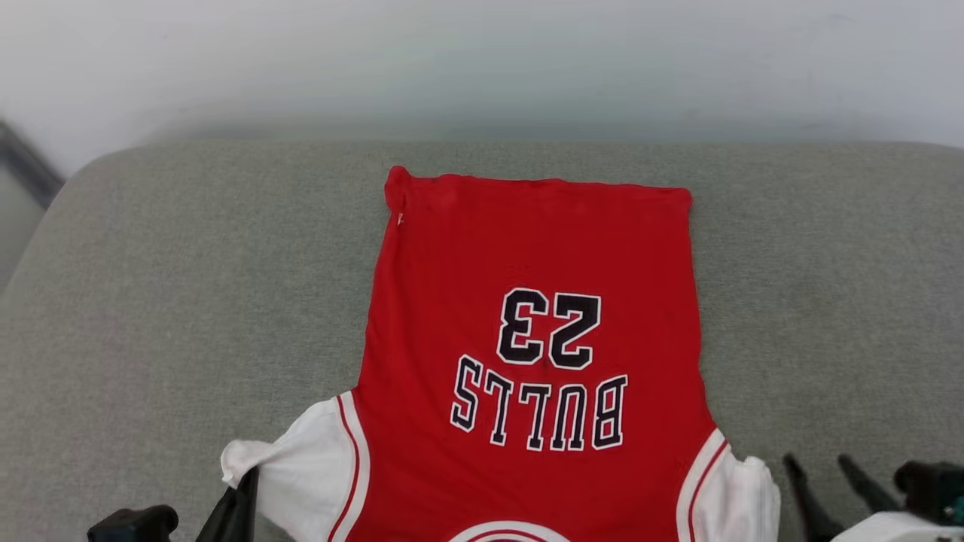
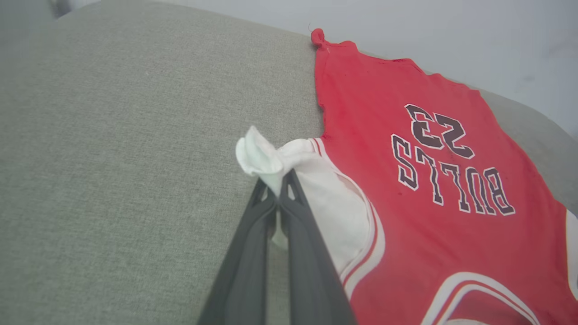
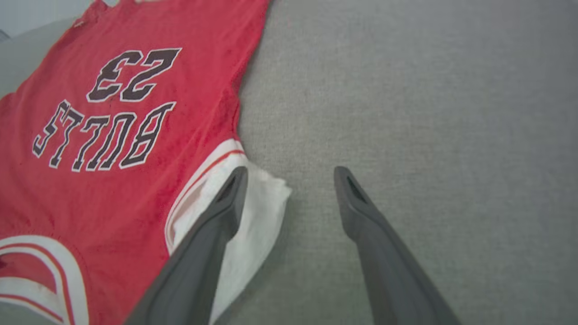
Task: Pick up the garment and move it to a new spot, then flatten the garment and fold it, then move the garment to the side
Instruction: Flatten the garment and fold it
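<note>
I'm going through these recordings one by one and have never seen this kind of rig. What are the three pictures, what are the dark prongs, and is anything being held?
All three pictures come from one two-armed robot at the same moment. The head view looks down from a camera on its head; the other two come from cameras on each wrist, looking along that arm's own fingers. The dark prongs are those fingers.

On the grey padded surface lies the garment, a red jersey with white sleeves, spread fairly flat, its "BULLS 23" lettering facing up and its neckline nearest the robot.

The left end effector is closed on the bunched tip of the white sleeve on that side. The right end effector is open: one finger lies over the other white sleeve, the other over bare surface, gripping nothing.
</note>
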